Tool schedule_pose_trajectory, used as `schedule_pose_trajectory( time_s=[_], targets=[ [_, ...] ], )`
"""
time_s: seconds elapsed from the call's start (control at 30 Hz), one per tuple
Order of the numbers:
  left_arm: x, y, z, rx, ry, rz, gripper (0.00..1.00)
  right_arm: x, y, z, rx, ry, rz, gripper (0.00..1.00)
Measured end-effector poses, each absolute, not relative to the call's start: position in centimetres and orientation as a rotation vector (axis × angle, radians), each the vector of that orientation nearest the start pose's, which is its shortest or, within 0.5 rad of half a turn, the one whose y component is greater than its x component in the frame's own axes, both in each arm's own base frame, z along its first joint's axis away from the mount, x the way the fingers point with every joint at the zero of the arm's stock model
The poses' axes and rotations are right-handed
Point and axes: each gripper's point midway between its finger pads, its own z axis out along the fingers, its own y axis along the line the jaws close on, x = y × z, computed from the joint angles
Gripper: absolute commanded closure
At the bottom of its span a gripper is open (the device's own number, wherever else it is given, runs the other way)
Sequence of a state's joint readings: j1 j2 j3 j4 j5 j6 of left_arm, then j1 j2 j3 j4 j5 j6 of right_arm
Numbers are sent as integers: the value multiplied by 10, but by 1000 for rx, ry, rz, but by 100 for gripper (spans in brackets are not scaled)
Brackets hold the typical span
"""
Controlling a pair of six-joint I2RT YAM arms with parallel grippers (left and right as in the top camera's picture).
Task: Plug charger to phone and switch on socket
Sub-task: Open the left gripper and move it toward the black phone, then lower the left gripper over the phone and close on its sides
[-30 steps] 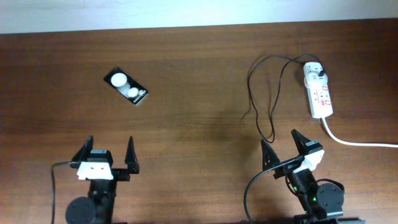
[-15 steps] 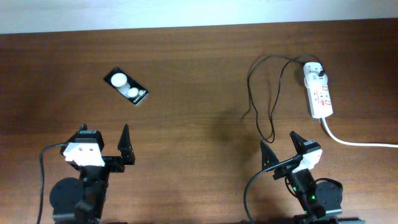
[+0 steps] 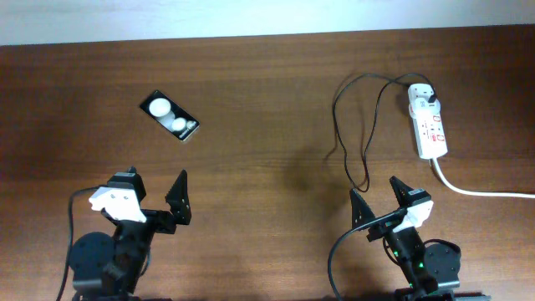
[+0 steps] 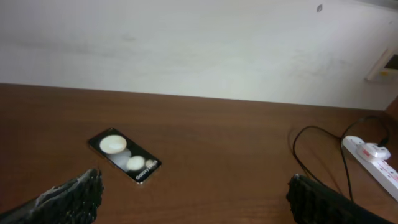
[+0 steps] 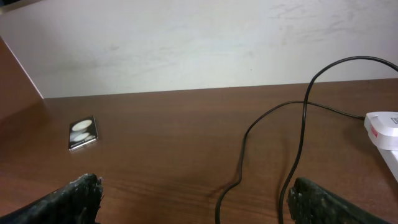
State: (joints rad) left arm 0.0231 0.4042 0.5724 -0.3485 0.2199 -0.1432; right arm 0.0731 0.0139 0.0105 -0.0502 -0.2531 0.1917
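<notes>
The black phone [image 3: 170, 116] with two white round spots lies at the far left of the table; it also shows in the left wrist view [image 4: 124, 155] and the right wrist view [image 5: 83, 132]. The white socket strip [image 3: 427, 122] lies at the far right, with the charger's white plug adapter [image 3: 425, 95] in its far end. The thin black charger cable [image 3: 343, 134] loops from it toward the near side, seen in the right wrist view [image 5: 241, 155]. My left gripper [image 3: 155, 194] is open and empty, near the phone's side. My right gripper [image 3: 383, 198] is open and empty, just short of the cable's near bend.
The socket's thick white cord [image 3: 476, 192] runs off the right edge. A pale wall stands behind the table's far edge [image 4: 186, 50]. Bare wood lies between the phone and the cable.
My left arm has turned to the right and shifted slightly forward; its fingers now point more toward the table's middle. The right arm, phone, cable and socket have not moved.
</notes>
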Motion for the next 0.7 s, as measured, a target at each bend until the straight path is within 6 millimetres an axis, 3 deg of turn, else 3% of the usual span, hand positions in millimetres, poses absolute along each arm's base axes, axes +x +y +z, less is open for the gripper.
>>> schedule_pose_trajectory(
  time_s=[0.27,0.5,0.63,0.7],
  targets=[
    [250,-33,260,9,1814,-296,1,238,61,163,-100,1635,408,1],
    [282,-42,230,-83,2071,-418,1,237,61,163,-99,1637,409,1],
    [297,-42,239,-138,2287,-439,1,237,61,163,-100,1637,409,1],
    [307,-42,253,-145,2312,-440,1,237,61,163,-99,1637,409,1]
  ],
)
